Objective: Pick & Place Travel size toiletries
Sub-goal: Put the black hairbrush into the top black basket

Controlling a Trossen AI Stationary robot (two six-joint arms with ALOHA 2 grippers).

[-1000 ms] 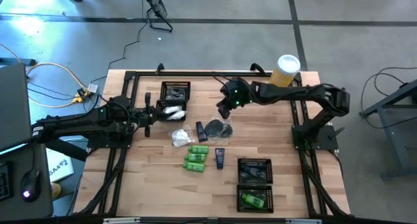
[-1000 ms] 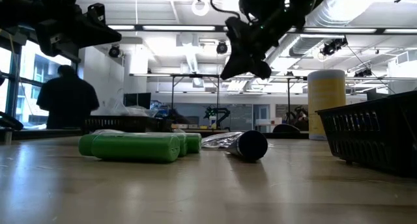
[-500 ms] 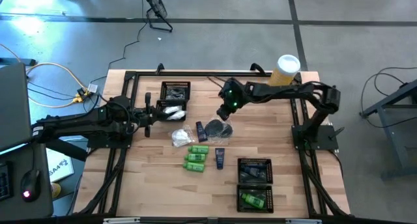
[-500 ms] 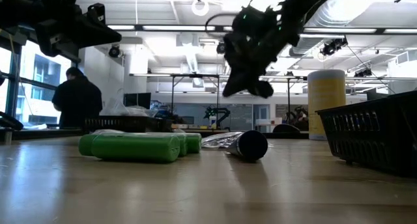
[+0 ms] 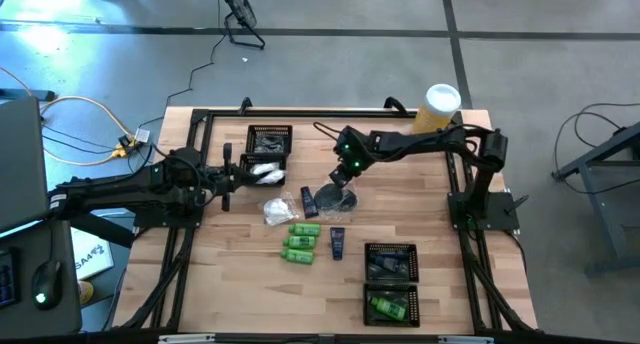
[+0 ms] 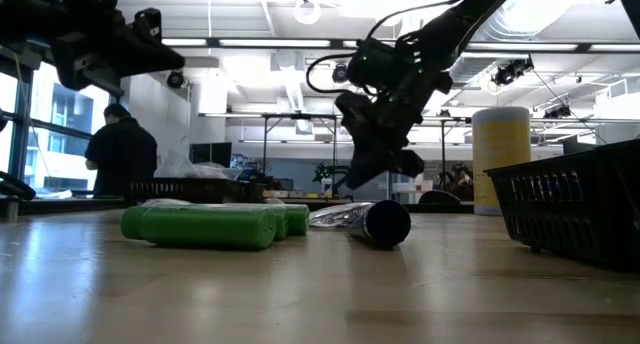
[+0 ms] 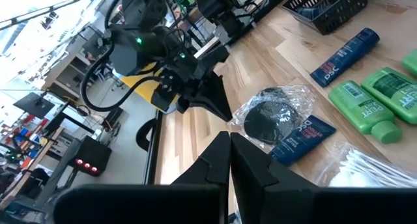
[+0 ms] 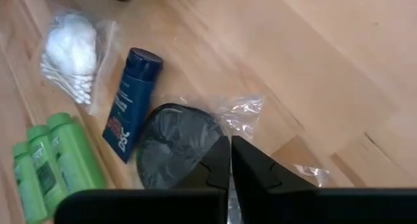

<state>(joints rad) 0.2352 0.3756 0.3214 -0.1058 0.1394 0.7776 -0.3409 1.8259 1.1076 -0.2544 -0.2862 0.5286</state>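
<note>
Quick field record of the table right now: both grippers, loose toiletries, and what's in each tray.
right gripper: shut, empty, just above the bagged round case
left gripper: shut, waiting at the table's left by the far tray
loose items: cotton swab bag, two blue tubes, three green bottles
near tray: one green bottle, a dark item
far tray: contents unclear
yellow cylinder: upright at the far edge

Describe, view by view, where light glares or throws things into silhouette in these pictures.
Low view: bright ceiling lights behind turn the right gripper into a dark silhouette. High view: blue-white glare on the floor at upper left. Right wrist view: the clear bag around the round dark case catches pale reflections.
</note>
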